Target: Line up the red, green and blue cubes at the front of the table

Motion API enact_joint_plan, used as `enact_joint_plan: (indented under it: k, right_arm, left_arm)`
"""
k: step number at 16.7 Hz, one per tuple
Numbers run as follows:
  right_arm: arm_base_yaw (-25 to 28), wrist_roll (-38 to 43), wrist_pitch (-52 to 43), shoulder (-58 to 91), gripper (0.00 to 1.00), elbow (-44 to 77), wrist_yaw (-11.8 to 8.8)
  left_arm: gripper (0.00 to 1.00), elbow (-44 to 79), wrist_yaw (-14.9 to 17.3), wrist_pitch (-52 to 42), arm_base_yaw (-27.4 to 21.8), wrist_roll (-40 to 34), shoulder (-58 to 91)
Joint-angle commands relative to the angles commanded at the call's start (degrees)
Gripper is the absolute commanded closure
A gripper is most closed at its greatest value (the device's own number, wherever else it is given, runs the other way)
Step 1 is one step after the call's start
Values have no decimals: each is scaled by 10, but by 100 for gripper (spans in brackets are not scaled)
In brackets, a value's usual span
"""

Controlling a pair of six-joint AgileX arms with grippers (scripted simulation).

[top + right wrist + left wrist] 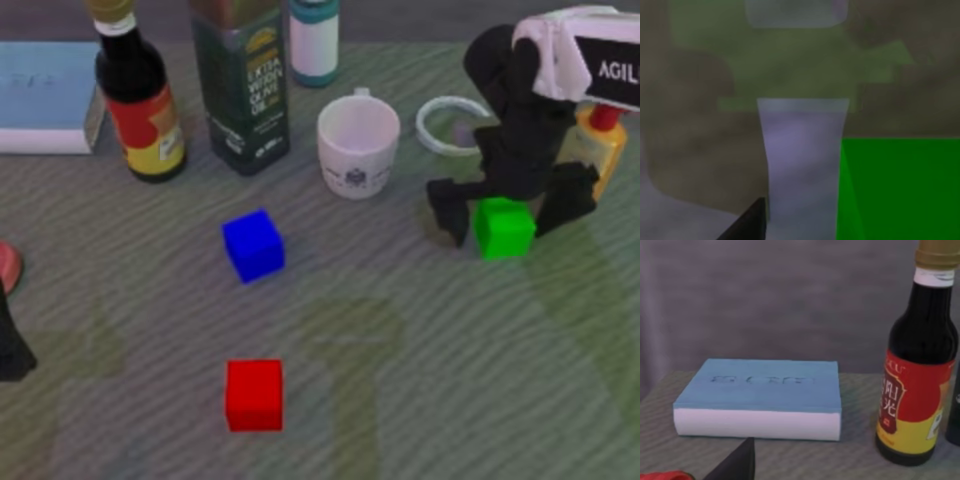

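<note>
The green cube [503,228], right of the white mug [358,146], is straddled by the right gripper [508,215], fingers spread wide; an off-centre closure could knock it aside.

Right gripper [503,222] lowered at the desk's right rear, fingers spread wide, apparently not clamped yet. Left arm [12,345] parked at the left edge, mostly out of view.

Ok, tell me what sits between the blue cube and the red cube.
Nothing: in the top view only bare grey-green rippled table separates the glossy blue cube from the glossy red cube.
</note>
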Motion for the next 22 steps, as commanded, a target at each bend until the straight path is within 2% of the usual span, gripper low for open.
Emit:
enact_joint_plan:
  k: [10,22]
  right_arm:
    - [0,0,0,0,98,0,0]
    - [0,0,-24,-8,100,22,1]
  left_arm:
    - [0,0,0,0,0,0,0]
    - [0,0,0,0,0,0,0]
